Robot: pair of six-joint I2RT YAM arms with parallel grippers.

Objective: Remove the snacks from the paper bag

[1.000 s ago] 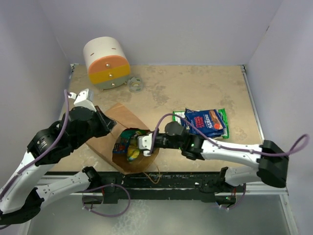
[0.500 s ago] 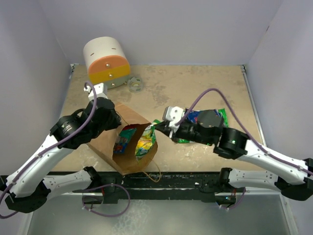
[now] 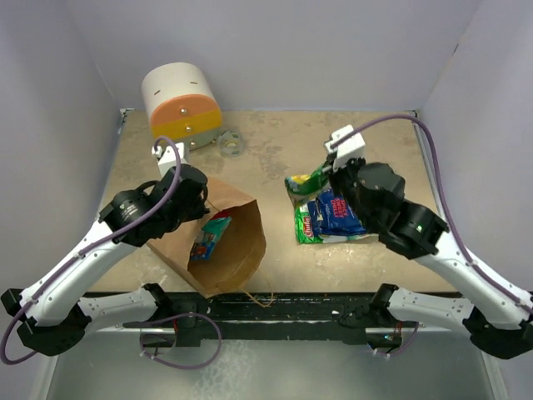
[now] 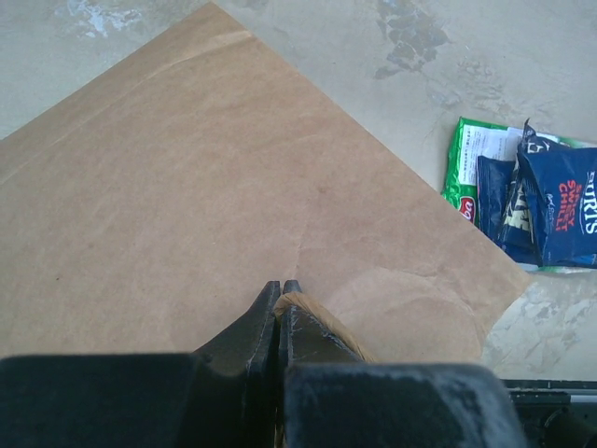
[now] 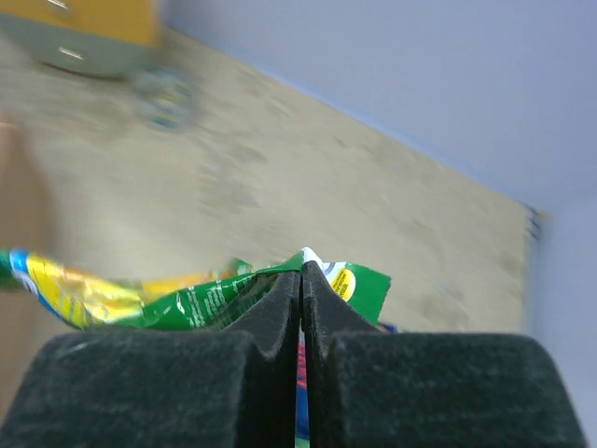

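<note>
The brown paper bag [image 3: 237, 250] lies on its side, mouth towards the near edge, with a teal snack packet [image 3: 212, 236] showing inside. My left gripper [image 3: 198, 200] is shut on the bag's twisted paper handle [image 4: 312, 308] at its far upper edge; the bag's flat side [image 4: 187, 187] fills that wrist view. My right gripper [image 3: 320, 177] is shut on a green and yellow snack packet [image 3: 301, 180], held above the table just behind the pile. The packet [image 5: 205, 297] hangs left from the pinched jaws [image 5: 301, 273]. A dark blue packet [image 3: 337, 212] lies on a green one [image 3: 306, 227].
A white, orange and yellow drawer unit lies at the back left, with a small clear ring [image 3: 230, 143] beside it. Grey walls close the left, back and right sides. The snack pile [image 4: 546, 210] lies right of the bag.
My right gripper has drawn the green and yellow packet out of the bag's mouth and carried it right and back, above the pile. My left arm has shifted slightly back, still holding the bag.
</note>
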